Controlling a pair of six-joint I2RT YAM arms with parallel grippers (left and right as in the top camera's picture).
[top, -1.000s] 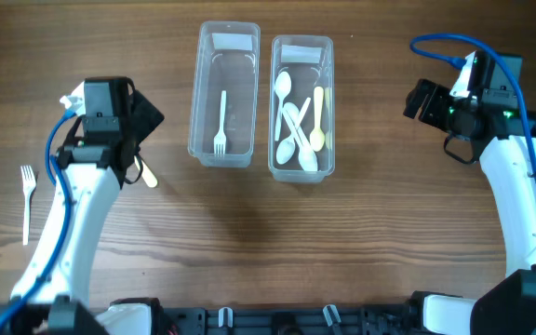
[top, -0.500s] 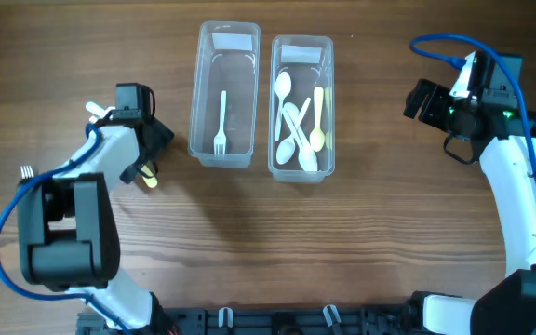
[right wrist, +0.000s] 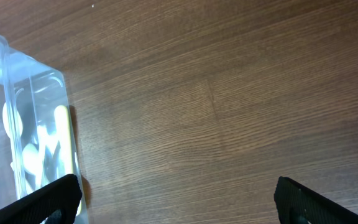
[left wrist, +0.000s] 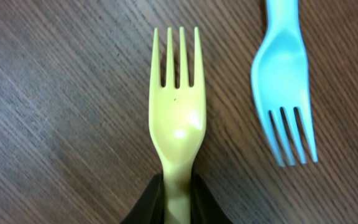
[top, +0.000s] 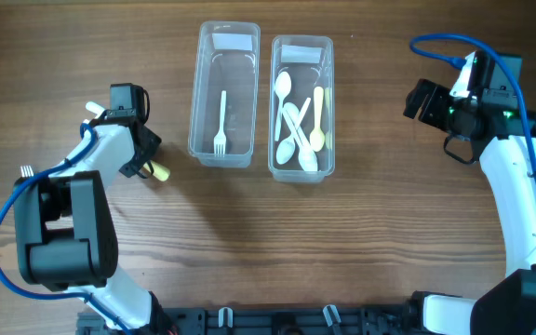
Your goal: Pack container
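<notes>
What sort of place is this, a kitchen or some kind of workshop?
Probably a robot test bench: a left arm and a right arm at a wooden table, a clear tub of spoons, and the left pincer holding a yellow fork.

No text readable, pale patches (top: 234,40) on fork container (top: 196,107) and spoon container (top: 329,98) too small to read
</notes>
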